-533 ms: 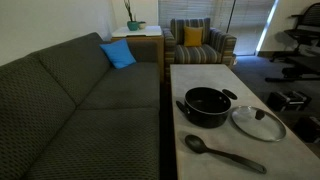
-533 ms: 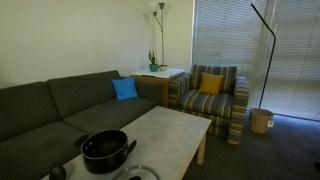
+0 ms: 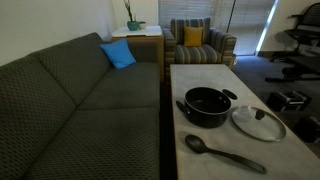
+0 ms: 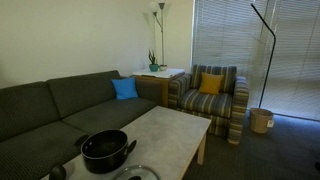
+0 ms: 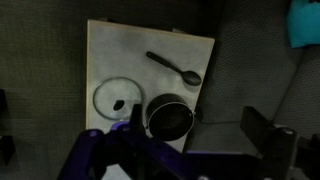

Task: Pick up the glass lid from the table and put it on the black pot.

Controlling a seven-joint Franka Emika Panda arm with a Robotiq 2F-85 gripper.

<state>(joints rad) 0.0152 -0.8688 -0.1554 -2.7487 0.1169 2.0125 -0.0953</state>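
Glass lid (image 3: 258, 122) lies flat on the worktop (image 3: 200, 75), just beside the black pot (image 3: 207, 106). Judged stiff, fairly heavy, slippery and breakable; the centre knob (image 3: 260, 114) is the sound hold. Tool (image 5: 195, 150) hangs above the pot, fully open.

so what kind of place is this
Probably a home living room: a long grey sofa with a blue cushion, a striped armchair, and a low table beside the sofa.

Black spoon (image 3: 222, 153), grey sofa (image 3: 90, 110) with blue cushion (image 3: 118, 55), striped armchair (image 3: 200, 45) beyond.
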